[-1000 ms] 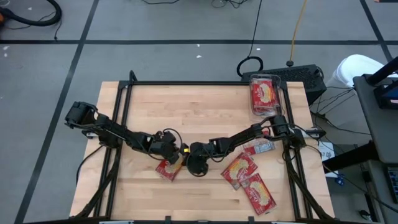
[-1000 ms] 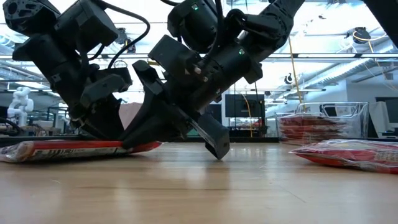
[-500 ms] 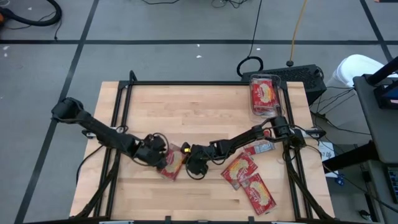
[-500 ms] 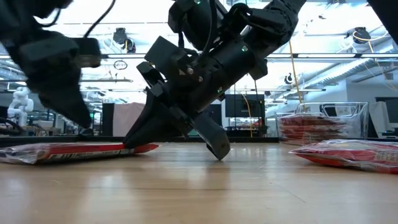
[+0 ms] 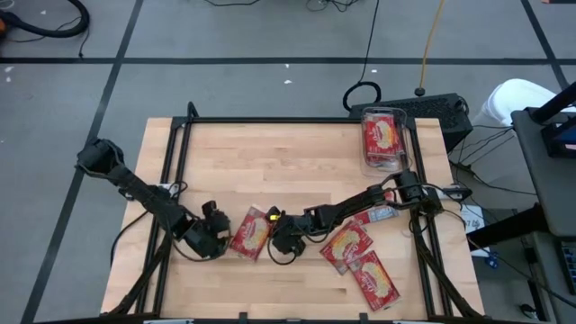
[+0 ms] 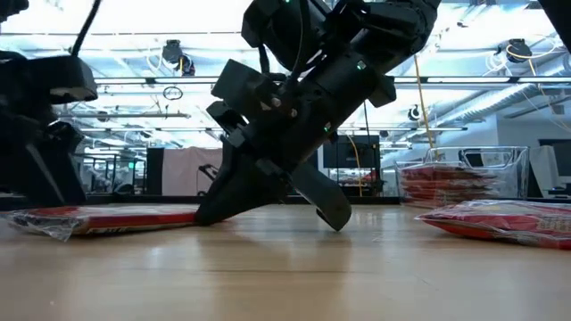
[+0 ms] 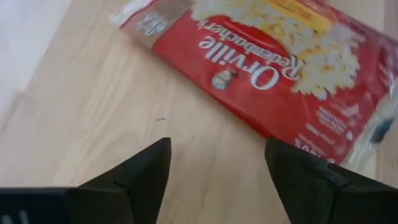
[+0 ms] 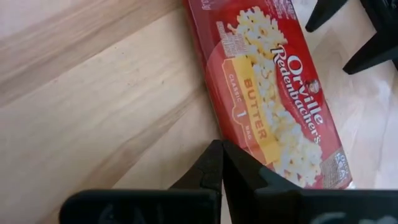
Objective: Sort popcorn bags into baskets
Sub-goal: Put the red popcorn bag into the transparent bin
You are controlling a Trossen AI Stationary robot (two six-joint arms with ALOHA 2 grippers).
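High view: four flat red popcorn packets lie loose on the wooden bench [image 5: 297, 162]: one [image 5: 250, 233] between the two end effectors, two [image 5: 346, 245] [image 5: 377, 280] off the right arm's elbow side, and one grey-backed [image 5: 376, 213] partly under that arm. One clear plastic tub [image 5: 383, 137] sits at the far right corner with red packets inside.

The left end effector [image 5: 219, 236] has backed off the middle packet, jaws wide, empty. The right end effector [image 5: 273, 236] is pinched closed at its other edge.

Low view: open bench in front.

Left wrist view: packet [image 7: 280, 68] just beyond the fingers.
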